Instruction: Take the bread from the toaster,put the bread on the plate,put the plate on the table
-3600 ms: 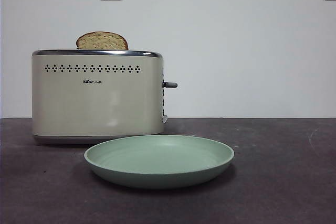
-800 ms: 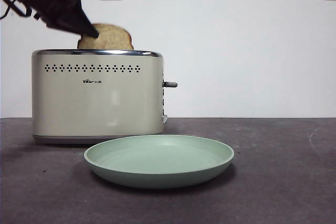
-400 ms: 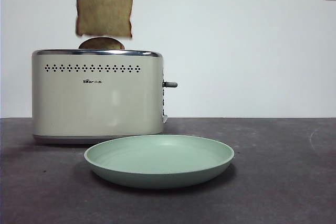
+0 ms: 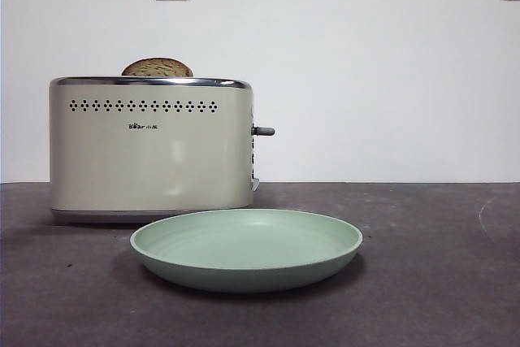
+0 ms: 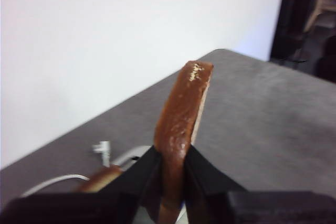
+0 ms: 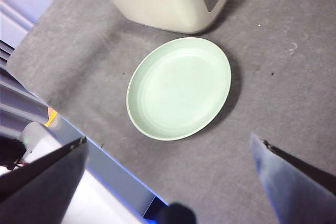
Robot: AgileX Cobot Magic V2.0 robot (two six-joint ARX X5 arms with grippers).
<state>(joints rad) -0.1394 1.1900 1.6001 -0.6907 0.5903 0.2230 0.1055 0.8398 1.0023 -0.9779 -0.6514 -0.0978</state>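
Pinching bread (image 5: 181, 124), left gripper (image 5: 170, 174).

Toaster (image 4: 150, 152): one small dark logo (image 4: 143, 127) on the front face, below the row of diamond perforations. Print small but roughly legible; it reads "Bear" followed by Chinese characters. No other text, label or number legible in any view.

Cream toaster (image 4: 150, 148) at centre left with a chrome rim and a row of dark diamond dots, pale green plate (image 4: 246, 248) low centre on the dark grey-brown table (image 4: 439, 266), brown-crusted bread (image 5: 181, 124).
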